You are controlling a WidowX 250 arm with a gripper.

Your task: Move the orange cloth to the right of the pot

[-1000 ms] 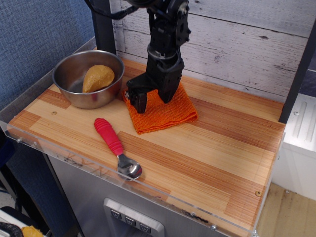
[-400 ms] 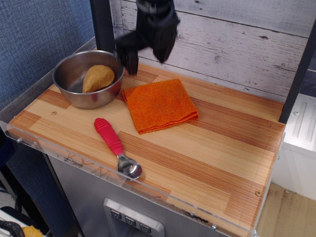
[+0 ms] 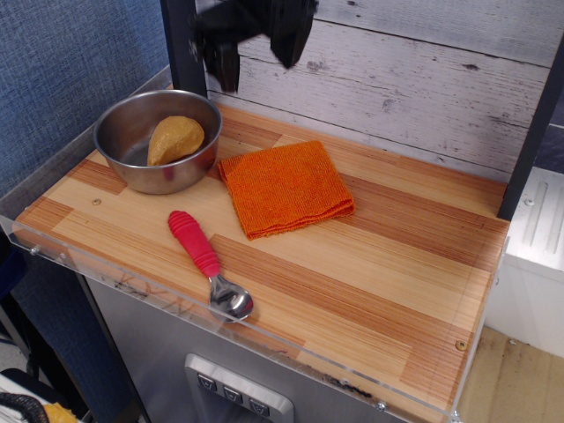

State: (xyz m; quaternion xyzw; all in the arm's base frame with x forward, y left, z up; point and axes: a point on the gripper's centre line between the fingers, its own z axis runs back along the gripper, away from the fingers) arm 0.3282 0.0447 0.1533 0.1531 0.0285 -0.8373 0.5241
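One wooden table (image 3: 370, 264) with light and reddish planks fills most of the frame, seen from above at an angle. My black tool (image 3: 256, 40) hangs blurred at the top centre of the frame, above the table and clear of everything on it; its two fingers are spread apart and hold nothing. Below it, just left of centre, the orange cloth (image 3: 286, 187) lies flat and folded on the table, ribbed and roughly square. Its left corner sits just beside the pot (image 3: 123, 141), a shiny steel bowl in the upper left with a tan lumpy object (image 3: 174, 139) inside. A metal spoon with a red handle (image 3: 204, 261) lies near the front edge, below the cloth and apart from it.
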